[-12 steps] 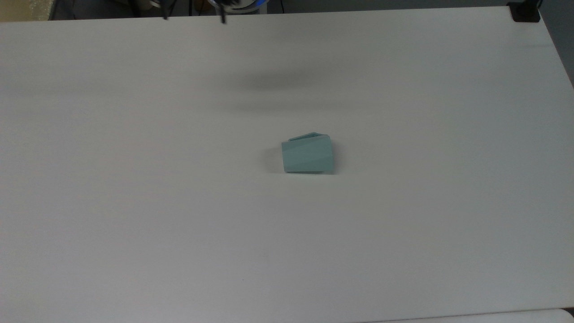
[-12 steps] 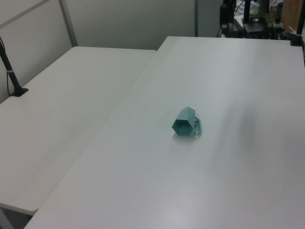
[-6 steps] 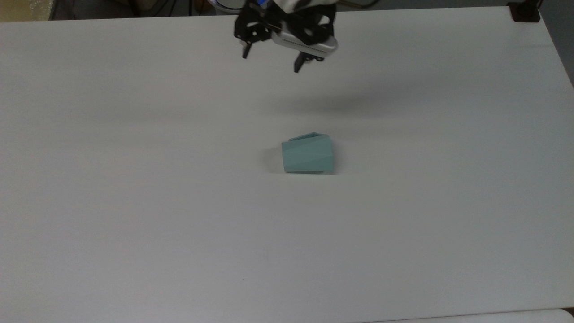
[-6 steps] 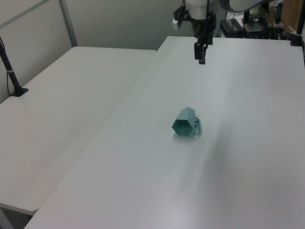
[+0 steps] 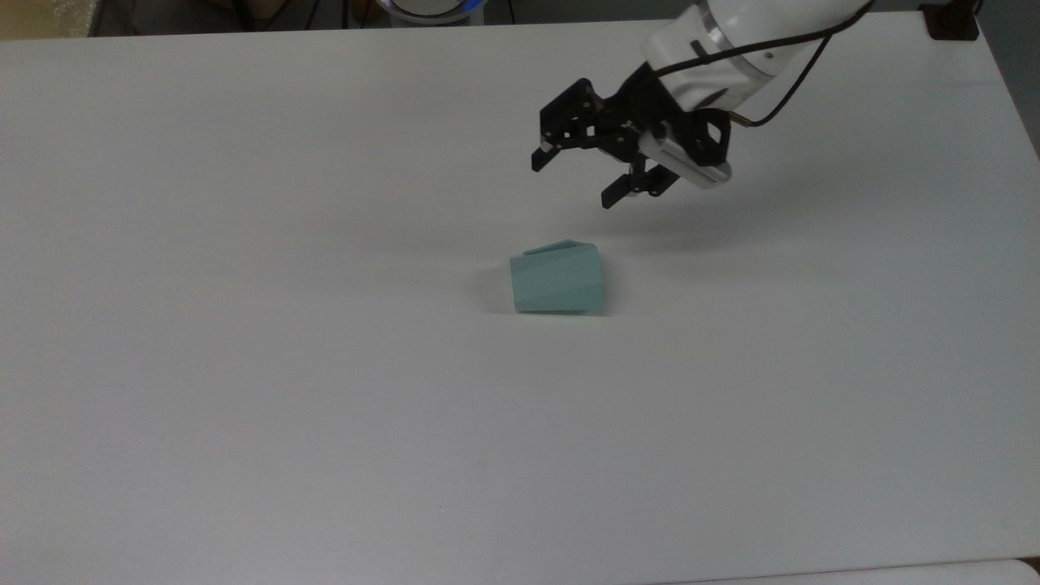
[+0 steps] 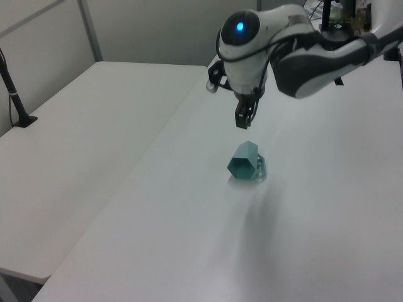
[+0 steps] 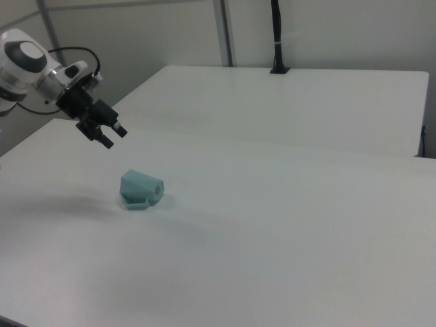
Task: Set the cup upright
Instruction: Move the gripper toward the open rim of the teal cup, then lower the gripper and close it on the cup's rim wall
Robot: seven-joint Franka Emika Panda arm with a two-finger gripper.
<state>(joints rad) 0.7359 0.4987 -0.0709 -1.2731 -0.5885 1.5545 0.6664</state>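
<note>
Risk lay in the small pale teal faceted plastic cup [image 5: 558,280] — tipped sideways on the white surface [image 5: 244,366], it could skid or roll if the black gripper [image 5: 575,179], fingers [image 5: 543,156] released and spread above it, clipped a slanted facet.

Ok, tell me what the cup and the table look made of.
The cup: likely matte plastic, judging by its even pale teal colour, crisp flat facets and lack of shine. The table: smooth white top, probably laminate, with only a soft sheen; its core cannot be told.

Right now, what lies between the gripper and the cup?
Nothing: in the top view, bare table separates the open gripper from the cup.
</note>
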